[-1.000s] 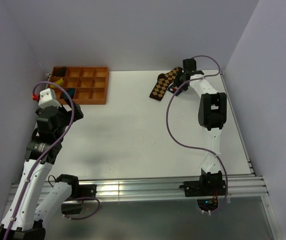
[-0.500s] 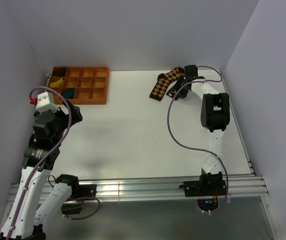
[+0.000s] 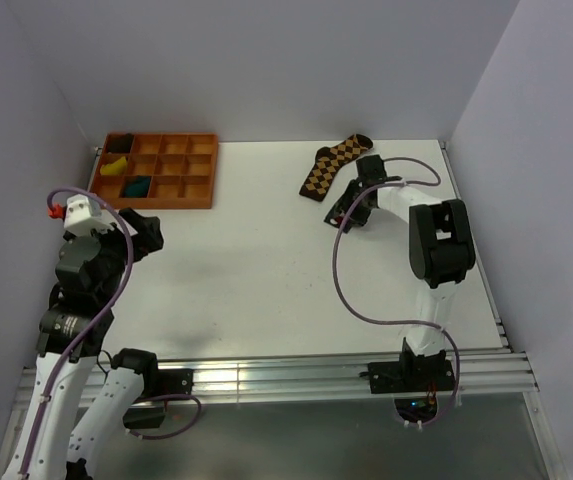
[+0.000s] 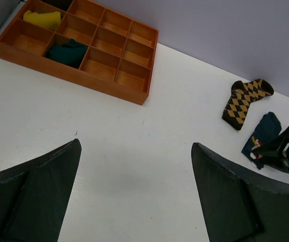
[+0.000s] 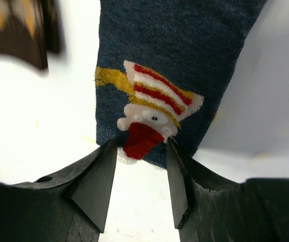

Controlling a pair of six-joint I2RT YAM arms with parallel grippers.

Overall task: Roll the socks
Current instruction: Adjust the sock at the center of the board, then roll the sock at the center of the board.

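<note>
A dark teal sock (image 5: 174, 45) with a red, white and yellow cartoon patch lies flat on the white table, also in the left wrist view (image 4: 264, 130). My right gripper (image 5: 140, 146) stands at its near end. The jaws are apart and their tips straddle the sock's edge, with bare table showing between them. From above, the right gripper (image 3: 349, 213) hides part of this sock. A small dark teal bundle (image 4: 66, 52) sits in one compartment of the orange tray (image 4: 73, 75). My left gripper (image 4: 135, 146) hangs wide open over bare table, holding nothing.
A brown and yellow argyle sock (image 3: 328, 168) lies just behind and left of the right gripper. The orange tray (image 3: 161, 205) stands at the back left and also holds a yellow bundle (image 3: 116, 167). Walls close in the back and both sides.
My right gripper has come from the table's back edge toward the near side, past the argyle sock. The left arm has barely moved.
</note>
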